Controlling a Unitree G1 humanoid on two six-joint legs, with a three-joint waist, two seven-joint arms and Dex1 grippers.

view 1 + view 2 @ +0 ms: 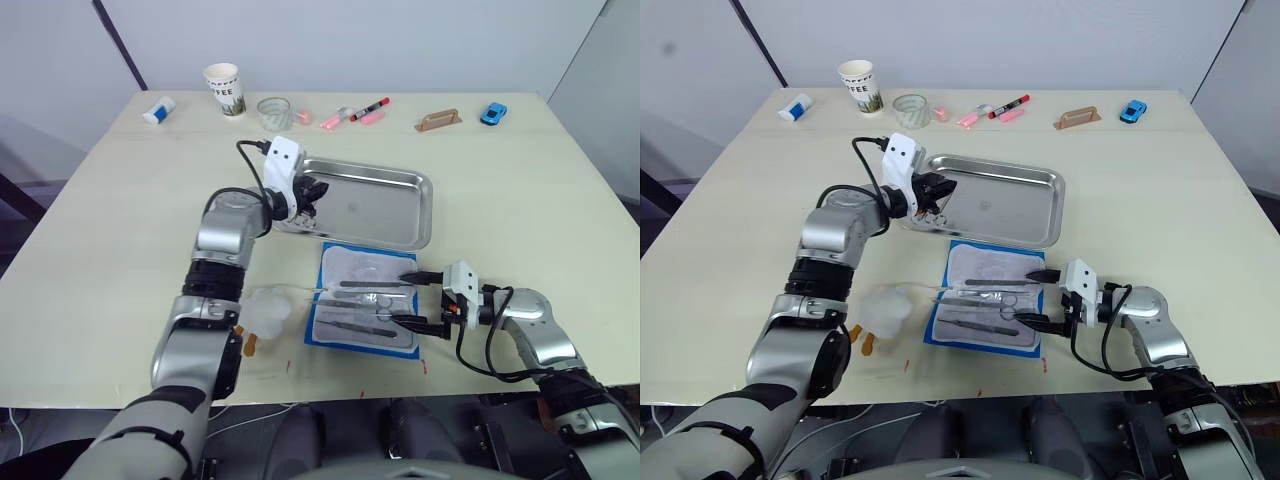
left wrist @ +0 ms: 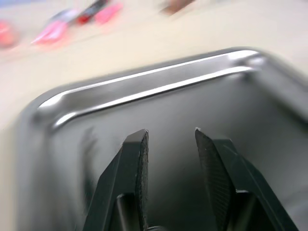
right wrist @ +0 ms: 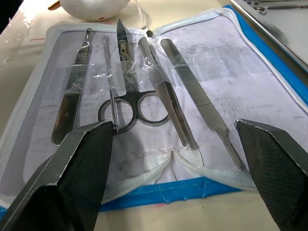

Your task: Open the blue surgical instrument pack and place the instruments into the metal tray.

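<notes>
The blue surgical instrument pack (image 1: 365,297) lies unfolded on the table in front of the metal tray (image 1: 425,215), pale lining up. Several instruments are strapped inside: scissors (image 3: 132,103), forceps (image 3: 166,91), tweezers (image 3: 199,96) and a thin handle (image 3: 72,96). My right gripper (image 1: 415,298) is low at the pack's right edge, pointing at the instruments. It is wide open and holds nothing. My left gripper (image 1: 312,195) hovers over the tray's left end, open, with nothing between its fingers (image 2: 139,159).
A crumpled clear plastic wrap (image 1: 268,310) lies just left of the pack. Along the far edge stand a paper cup (image 1: 224,88), a glass cup (image 1: 274,112), a red-capped marker (image 1: 370,108) among pink items, a brown block (image 1: 438,120) and a blue toy car (image 1: 493,113).
</notes>
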